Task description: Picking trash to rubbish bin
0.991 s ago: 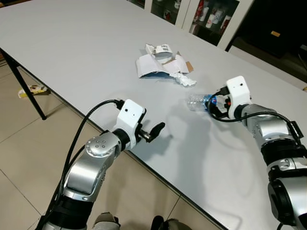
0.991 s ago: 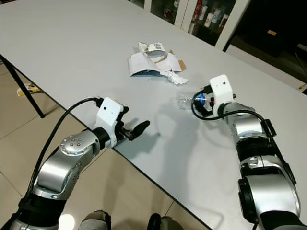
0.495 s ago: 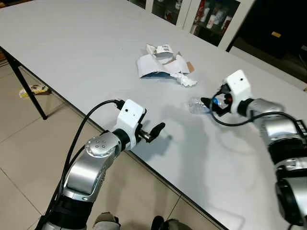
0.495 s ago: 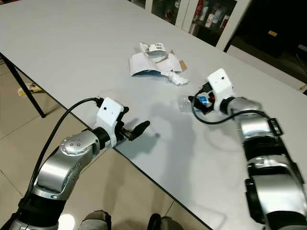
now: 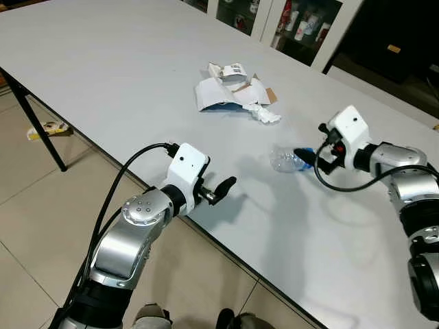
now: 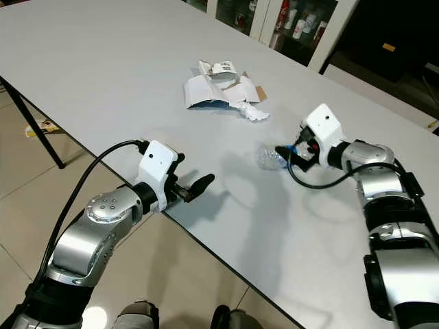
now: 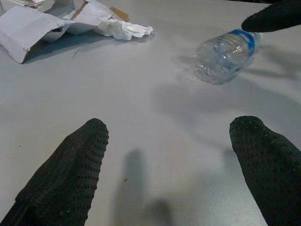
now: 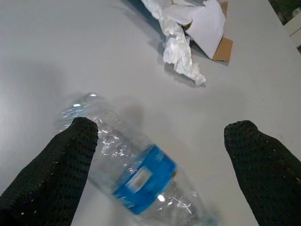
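Floor left of the table: tan tiles, a small bit of litter (image 5: 46, 128) lying beside the black table leg (image 5: 41, 130).

Left gripper (image 5: 225, 185) hovers low over the near table edge, fingers spread, nothing in it. It points toward the bottle, well apart from it. Looks idle.

Table (image 5: 103, 62) is a flat, matte pale grey top, smooth, so a round bottle would likely roll or skid if nudged.

Mid-table, farther back: torn white carton (image 5: 230, 88) with a brown cardboard flap, and a crumpled tissue (image 5: 264, 114) just beside it. Both are probably light and soft; the tissue should compress and the carton is likely floppy.

Plastic bottle (image 5: 287, 159) lies on its side on the table, between the trash pile and the right gripper. Clear, crinkled, with a blue label band (image 8: 143, 180) near the neck end. It appears empty, so likely very light, thin-walled, springy and slick. It would dent under a pinch and could squirt out. Best hold is probably across the body at the label band or near the stiffer neck, squeezing across its width rather than along its length.

Right gripper (image 5: 309, 155) is at the bottle's cap end, fingers apart and not clamped. In the right wrist view one fingertip (image 8: 75, 141) overlaps the bottle body and the other (image 8: 254, 146) stands well clear.

Background: glass-door cabinet (image 5: 302, 24) with drink containers inside, dark area at the right. No rubbish bin can be made out.
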Motion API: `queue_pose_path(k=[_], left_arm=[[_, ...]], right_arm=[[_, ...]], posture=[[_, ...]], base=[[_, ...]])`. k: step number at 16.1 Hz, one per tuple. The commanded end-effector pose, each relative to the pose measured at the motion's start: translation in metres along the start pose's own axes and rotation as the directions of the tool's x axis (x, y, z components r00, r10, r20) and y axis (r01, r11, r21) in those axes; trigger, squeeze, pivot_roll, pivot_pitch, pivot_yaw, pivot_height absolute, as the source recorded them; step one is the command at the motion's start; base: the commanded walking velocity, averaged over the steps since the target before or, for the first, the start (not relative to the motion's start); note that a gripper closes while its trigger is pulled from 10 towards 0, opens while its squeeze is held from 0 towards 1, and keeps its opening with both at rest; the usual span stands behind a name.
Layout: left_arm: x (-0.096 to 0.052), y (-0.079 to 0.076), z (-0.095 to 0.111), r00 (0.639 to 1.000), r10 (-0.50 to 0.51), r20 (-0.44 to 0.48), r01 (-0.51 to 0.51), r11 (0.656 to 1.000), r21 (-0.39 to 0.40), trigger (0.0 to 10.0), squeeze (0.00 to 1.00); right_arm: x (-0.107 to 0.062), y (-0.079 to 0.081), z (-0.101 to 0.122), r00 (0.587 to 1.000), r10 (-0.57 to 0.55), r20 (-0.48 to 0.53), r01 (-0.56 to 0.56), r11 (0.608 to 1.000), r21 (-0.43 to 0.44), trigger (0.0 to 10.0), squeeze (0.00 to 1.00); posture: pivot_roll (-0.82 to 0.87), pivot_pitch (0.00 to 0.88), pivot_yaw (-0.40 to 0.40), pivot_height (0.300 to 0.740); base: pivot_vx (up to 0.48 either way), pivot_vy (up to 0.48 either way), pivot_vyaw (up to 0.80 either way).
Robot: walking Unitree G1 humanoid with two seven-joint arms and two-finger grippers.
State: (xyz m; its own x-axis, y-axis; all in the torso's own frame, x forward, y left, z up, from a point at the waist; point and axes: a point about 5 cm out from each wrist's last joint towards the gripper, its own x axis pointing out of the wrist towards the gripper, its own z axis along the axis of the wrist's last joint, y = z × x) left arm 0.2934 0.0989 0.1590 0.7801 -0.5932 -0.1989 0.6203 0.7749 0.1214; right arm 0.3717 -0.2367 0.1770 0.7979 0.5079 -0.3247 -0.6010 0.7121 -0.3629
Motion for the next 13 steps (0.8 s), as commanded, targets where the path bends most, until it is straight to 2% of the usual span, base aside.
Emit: queue_pose_path(k=[1,3,4,7,13], left_arm=[[0.002,-0.007,0.004,0.999,-0.034,0.015,0.033,0.999,0.015,10.0,0.0],[0.001,-0.008,0.003,0.999,-0.038,0.018,0.038,0.999,0.016,10.0,0.0],[0.001,-0.009,0.003,0.999,-0.039,0.019,0.038,0.999,0.016,10.0,0.0],[0.001,-0.011,0.003,0.999,-0.043,0.02,0.043,0.999,0.016,10.0,0.0],[0.0,-0.012,0.001,0.999,-0.045,0.017,0.045,0.999,0.014,10.0,0.0]], right_arm=[[-0.007,-0.008,0.0,0.999,0.007,-0.033,-0.008,0.998,-0.057,10.0,0.0],[-0.009,-0.01,0.002,0.999,0.022,-0.049,-0.028,0.991,-0.132,10.0,0.0],[-0.009,-0.01,0.002,0.998,0.027,-0.048,-0.034,0.989,-0.141,10.0,0.0],[-0.008,-0.001,-0.002,0.991,0.107,-0.079,-0.122,0.971,-0.207,10.0,0.0],[-0.008,0.011,-0.016,0.966,0.209,-0.154,-0.244,0.935,-0.256,10.0,0.0]], posture=[[0.3,0.175,-0.166,0.74],[0.3,0.178,-0.171,0.74],[0.3,0.178,-0.171,0.74],[0.3,0.181,-0.175,0.74],[0.3,0.187,-0.18,0.74]], base=[[0.0,0.0,0.0],[0.0,0.0,0.0],[0.0,0.0,0.0],[0.0,0.0,0.0],[0.0,0.0,0.0]])
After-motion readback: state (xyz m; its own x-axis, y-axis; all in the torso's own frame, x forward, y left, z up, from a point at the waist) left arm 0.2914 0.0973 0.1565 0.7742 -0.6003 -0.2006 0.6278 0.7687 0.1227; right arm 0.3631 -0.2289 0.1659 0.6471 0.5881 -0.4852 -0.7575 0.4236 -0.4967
